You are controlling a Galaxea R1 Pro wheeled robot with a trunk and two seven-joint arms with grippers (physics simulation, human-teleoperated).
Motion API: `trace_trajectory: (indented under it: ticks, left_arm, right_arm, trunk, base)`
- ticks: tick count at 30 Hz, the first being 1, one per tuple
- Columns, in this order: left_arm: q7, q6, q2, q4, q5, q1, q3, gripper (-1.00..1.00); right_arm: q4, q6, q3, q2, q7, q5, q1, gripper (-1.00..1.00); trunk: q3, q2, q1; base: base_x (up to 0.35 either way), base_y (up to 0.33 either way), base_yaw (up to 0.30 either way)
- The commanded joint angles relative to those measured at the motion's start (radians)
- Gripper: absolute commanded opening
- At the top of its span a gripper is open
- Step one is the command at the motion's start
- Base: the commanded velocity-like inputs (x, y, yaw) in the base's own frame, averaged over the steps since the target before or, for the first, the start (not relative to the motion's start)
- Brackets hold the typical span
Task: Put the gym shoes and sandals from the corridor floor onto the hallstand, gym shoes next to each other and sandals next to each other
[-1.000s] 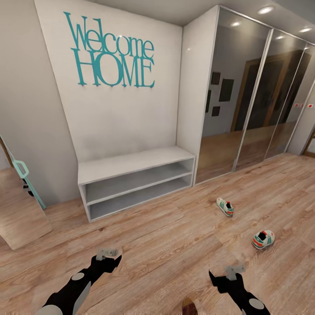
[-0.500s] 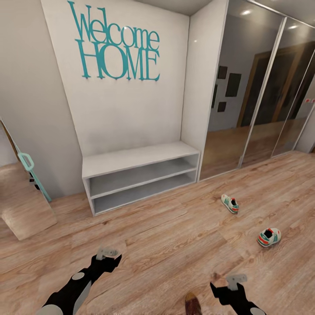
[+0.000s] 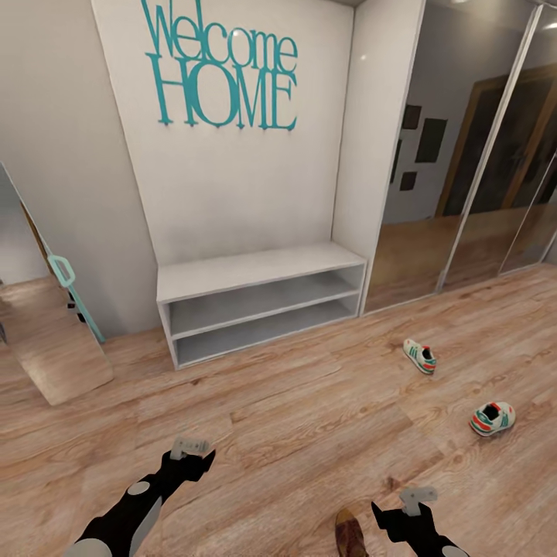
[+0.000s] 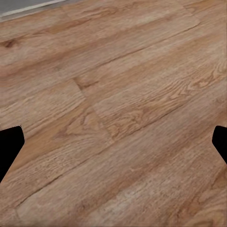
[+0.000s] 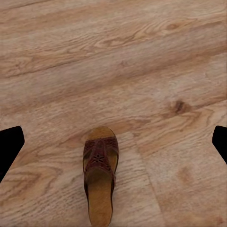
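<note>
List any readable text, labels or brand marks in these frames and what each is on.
"Welcome HOME": teal cut-out letters on the tall white back panel above the grey two-slot bench.
Gym shoes: green side stripes show, but any logo is too small to read.
Sandal: a cut-out strap pattern, no lettering visible.
Nothing else legible.

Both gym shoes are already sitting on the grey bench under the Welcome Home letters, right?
No. The head view shows both gym shoes lying on the corridor floor, off to the right of the grey bench, which stands under the Welcome HOME letters.
</note>
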Motion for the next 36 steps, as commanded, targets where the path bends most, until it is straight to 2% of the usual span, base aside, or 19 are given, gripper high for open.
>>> trace_trajectory:
  ticks: [1, 10, 36]
  left_arm:
    - [-0.004, -0.003, 0.0, 0.001, 0.0, -0.001, 0.0, 1.0]
    - [-0.009, -0.003, 0.0, 0.001, 0.001, -0.001, 0.0, 1.0]
    - [-0.01, -0.004, 0.0, 0.001, 0.001, -0.001, 0.0, 1.0]
  right_arm:
    - [0.001, -0.003, 0.0, 0.0, 0.003, -0.001, 0.0, 1.0]
    - [0.0, -0.003, 0.0, 0.0, 0.004, -0.002, 0.0, 1.0]
    - [-0.001, -0.004, -0.001, 0.0, 0.005, -0.003, 0.0, 1.0]
  trunk:
    - [-0.006, -0.008, 0.004]
    - [-0.044, -0.071, 0.038]
    - [-0.126, -0.253, 0.138]
  base:
    - [0.0, 0.0, 0.091]
    - [0.0, 0.0, 0.035]
    - [0.0, 0.0, 0.0]
